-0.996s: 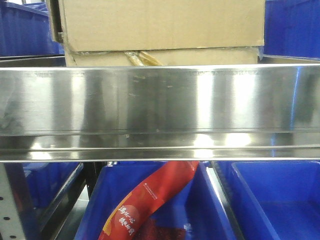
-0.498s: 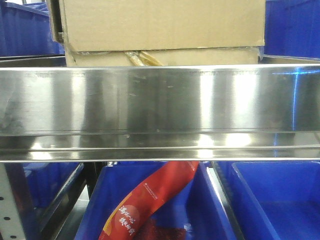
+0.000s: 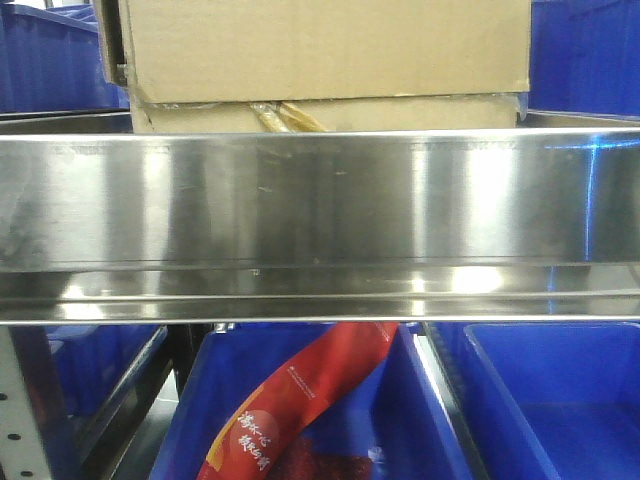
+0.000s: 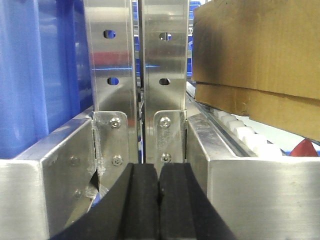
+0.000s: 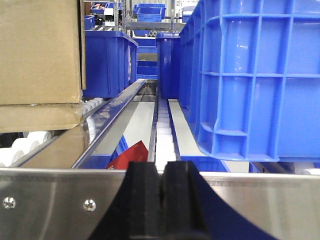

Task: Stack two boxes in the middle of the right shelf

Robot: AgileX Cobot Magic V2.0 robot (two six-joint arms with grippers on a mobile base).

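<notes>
Since the two boxes already sit one on the other on the right shelf middle, what your coming move turns on is how far clear each pincer is of the stack, and on which side. In the front view the large box rests squarely on the flatter box, whose torn tape shows just above the shelf's reflective front rail; their long axis runs along that rail, left to right. Your left pincer has its black pads pressed together on nothing and faces the grey uprights, with the stack up and to its right, the large box above the flatter one, near but not touching. Your right pincer is likewise closed and empty, just outside the front rail, with the stack up and to its left and a blue crate to its right. So the boxes lie between the two arms, neither clearly nearer. I judge the stacking done; any pulling back should go straight out from the shelf, because a sideways swing could nudge the stack or the crate.
</notes>
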